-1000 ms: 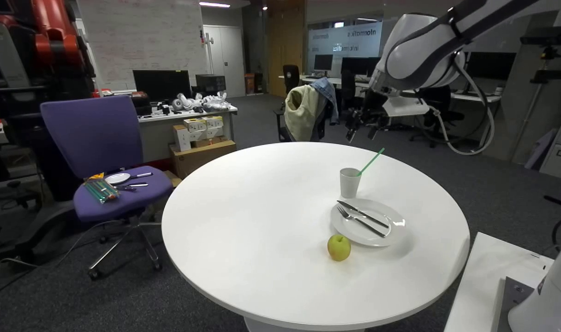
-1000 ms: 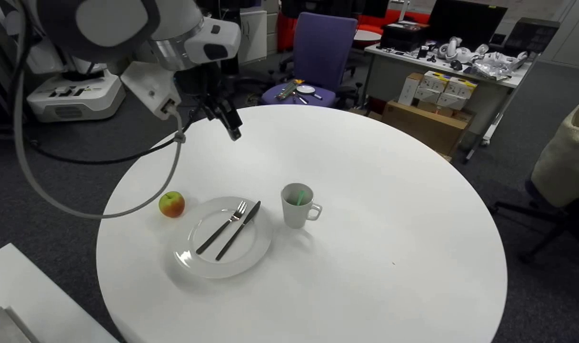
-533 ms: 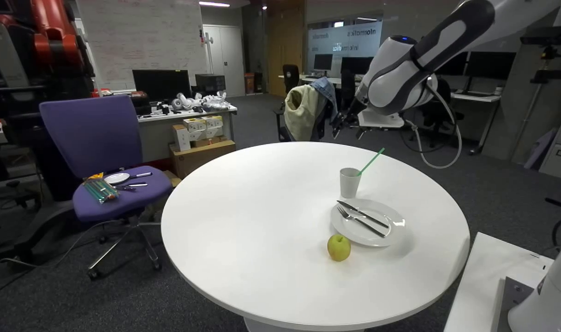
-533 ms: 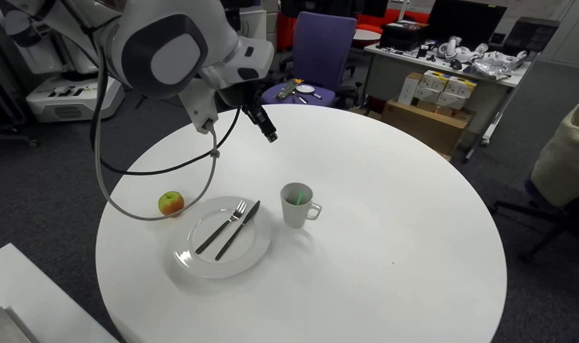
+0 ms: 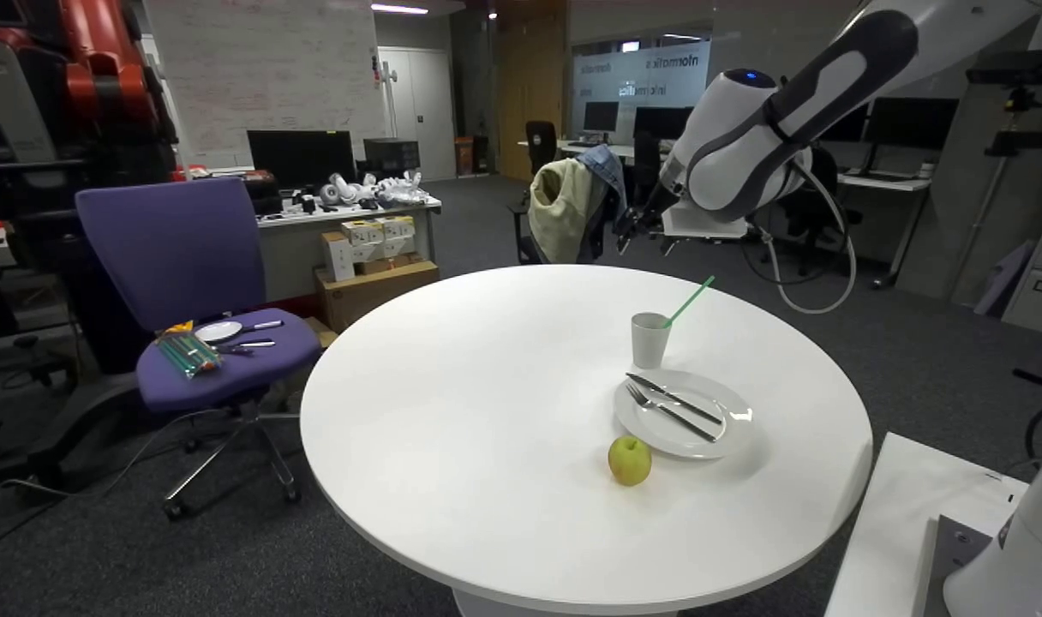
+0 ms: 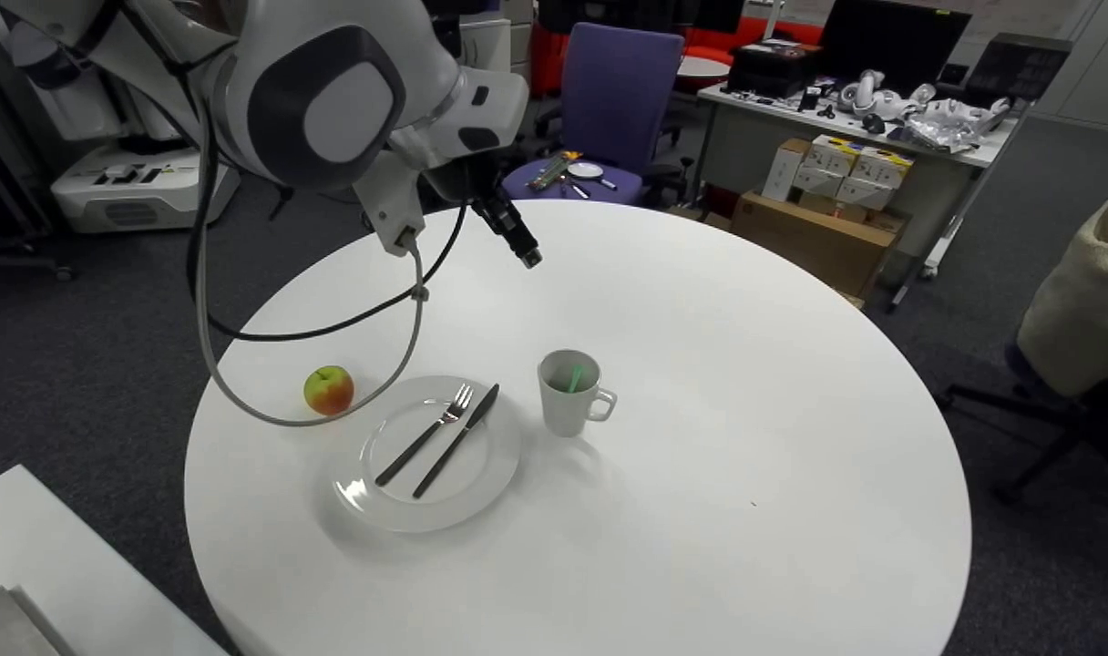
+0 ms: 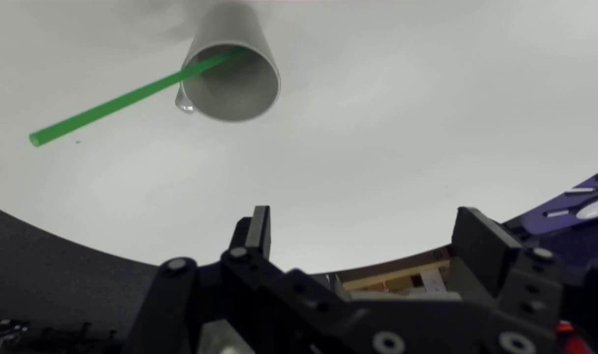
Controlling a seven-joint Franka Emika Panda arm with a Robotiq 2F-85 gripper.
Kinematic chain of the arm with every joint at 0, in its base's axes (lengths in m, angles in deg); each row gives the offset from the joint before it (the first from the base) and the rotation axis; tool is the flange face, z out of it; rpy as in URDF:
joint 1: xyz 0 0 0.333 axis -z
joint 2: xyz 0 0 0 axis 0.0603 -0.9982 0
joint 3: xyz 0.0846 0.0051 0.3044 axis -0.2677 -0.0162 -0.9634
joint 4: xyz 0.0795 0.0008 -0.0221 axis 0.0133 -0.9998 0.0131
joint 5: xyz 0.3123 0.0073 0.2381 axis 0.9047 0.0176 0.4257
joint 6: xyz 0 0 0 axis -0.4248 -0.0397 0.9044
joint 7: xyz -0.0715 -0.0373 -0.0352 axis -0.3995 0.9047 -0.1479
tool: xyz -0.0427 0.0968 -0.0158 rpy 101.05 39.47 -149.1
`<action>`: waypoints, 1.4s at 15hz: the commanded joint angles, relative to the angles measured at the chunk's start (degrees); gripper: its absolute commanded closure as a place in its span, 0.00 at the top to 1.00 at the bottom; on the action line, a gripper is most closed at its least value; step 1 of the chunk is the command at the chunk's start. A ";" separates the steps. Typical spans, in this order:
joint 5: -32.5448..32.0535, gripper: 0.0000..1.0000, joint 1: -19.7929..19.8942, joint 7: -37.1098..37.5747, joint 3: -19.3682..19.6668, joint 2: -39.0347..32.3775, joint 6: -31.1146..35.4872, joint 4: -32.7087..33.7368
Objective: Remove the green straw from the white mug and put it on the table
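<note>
Above the level of the round white table (image 5: 452, 411), the robot arm (image 5: 722, 180) sits lower in an exterior view than one second earlier. The gripper (image 7: 364, 221) is displaced with it; its fingers (image 7: 256, 228) stand spread apart. The white plate (image 6: 495, 465) and, just beside it, the upright white mug (image 6: 561, 415) keep their earlier positions. The green straw (image 7: 117, 104) is also unmoved: the lower end sits inside the mug, and the shaft slants out on the handle side. In the wrist view it appears straight and slender, with a round free end.
</note>
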State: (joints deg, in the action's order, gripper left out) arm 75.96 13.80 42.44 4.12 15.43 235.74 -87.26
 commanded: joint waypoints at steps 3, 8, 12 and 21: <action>-24.99 1.00 -0.17 25.65 10.53 -8.10 14.33 6.51; -34.16 1.00 -16.33 46.66 32.15 -14.36 13.81 17.45; -36.87 1.00 -33.79 62.85 50.12 -21.71 7.28 23.68; -48.99 1.00 -69.01 92.00 72.60 -38.18 -5.93 10.11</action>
State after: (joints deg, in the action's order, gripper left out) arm 29.98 -47.91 128.63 73.12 -19.17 233.07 -72.75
